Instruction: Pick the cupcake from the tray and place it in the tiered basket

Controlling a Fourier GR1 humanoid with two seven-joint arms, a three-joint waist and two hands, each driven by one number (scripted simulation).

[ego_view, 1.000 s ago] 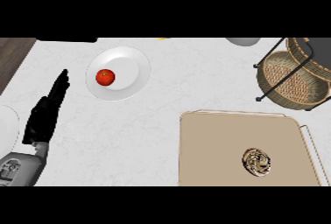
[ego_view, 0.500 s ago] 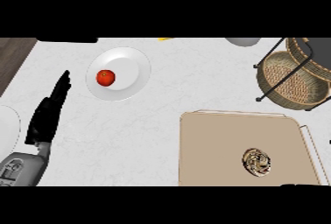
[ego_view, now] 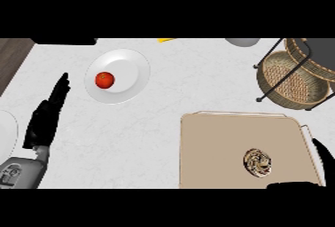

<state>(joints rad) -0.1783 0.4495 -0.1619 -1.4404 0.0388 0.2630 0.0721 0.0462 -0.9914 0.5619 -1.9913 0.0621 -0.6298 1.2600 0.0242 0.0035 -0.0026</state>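
Pale marbled worktop (ego_view: 163, 111), seen from steeply above.

Left hand (ego_view: 47, 117): at the view's left, resting over the worktop, fingers straight and together, pointing up the view. Holds nothing. Tips lie near the rim of a white plate (ego_view: 130, 66) but apart from it. Grey forearm enters at the lower left corner.

Right hand (ego_view: 324, 154): only a dark sliver shows at the right edge, just beside the tray's right side, with more dark along the bottom edge under the tray's corner. Cannot tell whether it is apart or closed.

Cupcake (ego_view: 258, 163): sits on the beige tray (ego_view: 219, 142), in its lower right part, untouched by either hand. The tray fills the lower right of the view.

Tiered basket (ego_view: 293, 77): woven, on a dark wire frame, upper right, well apart from the cupcake, above the tray's far right corner.

The white plate carries a red round fruit (ego_view: 104, 80), left of its centre. A second white plate (ego_view: 5, 133) is cut by the left edge. Grey bowl (ego_view: 242, 42) partly shows at the top.
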